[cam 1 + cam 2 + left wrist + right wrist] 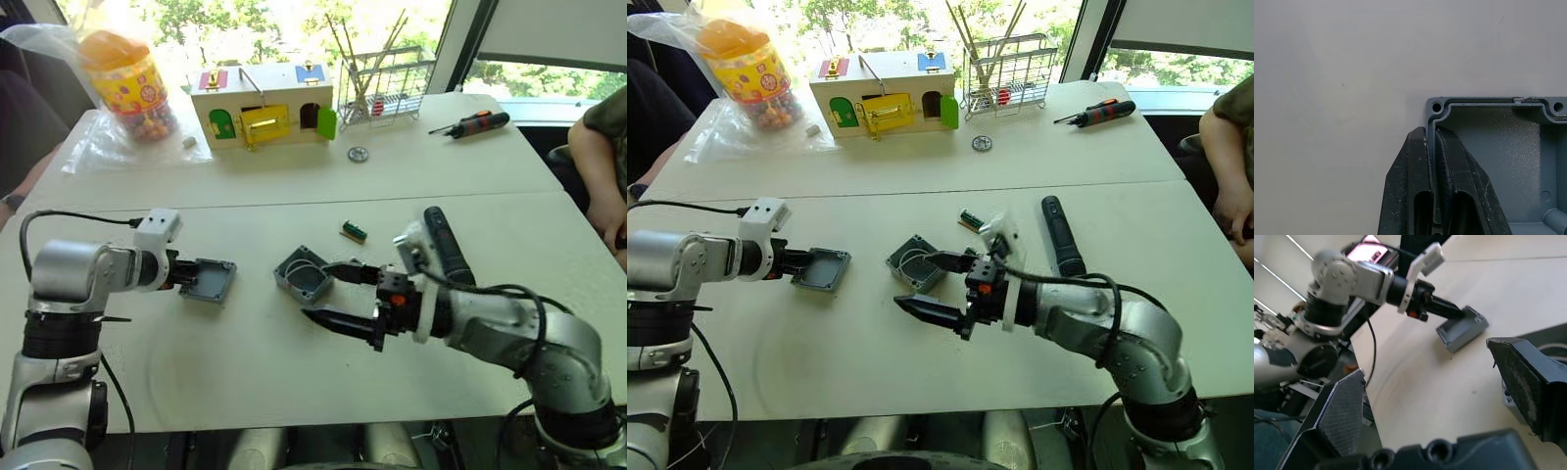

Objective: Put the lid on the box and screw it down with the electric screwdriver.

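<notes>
Right gripper [338, 297] moves spread wide in the air near the box [303, 273], fingers clear of its rim; white wire's coiled inside. Left gripper [184, 273] pinches the lid [209, 279] by its rim, hollow side up. Electric screwdriver [446, 244] lies further back on the table [245, 362].

Bare table [245, 343] lies between lid [208, 279] and box [302, 273].

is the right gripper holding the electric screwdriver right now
No: the right gripper is open in the air near the box, while the electric screwdriver lies on the table further to the robot's right.
</notes>
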